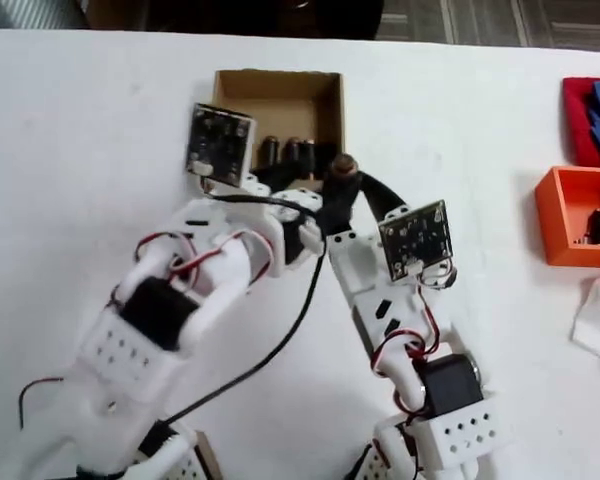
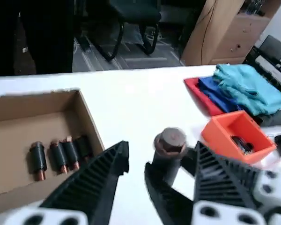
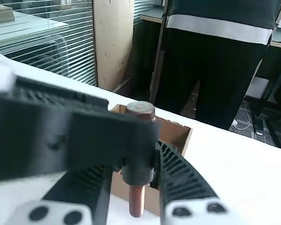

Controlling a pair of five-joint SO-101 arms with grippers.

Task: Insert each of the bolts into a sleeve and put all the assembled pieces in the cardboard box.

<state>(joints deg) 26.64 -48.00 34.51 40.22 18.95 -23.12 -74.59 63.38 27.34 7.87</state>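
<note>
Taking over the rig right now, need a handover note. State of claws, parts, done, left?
Right claw: shut on a bolt-in-sleeve piece, upright, just beside the box, not in it.
Left claw: open, close by that piece.
Done: at least three pieces lie in the box.
Left: drop the held piece in. The orange bin holds dark parts; cannot tell whether they are bolts or sleeves.
</note>
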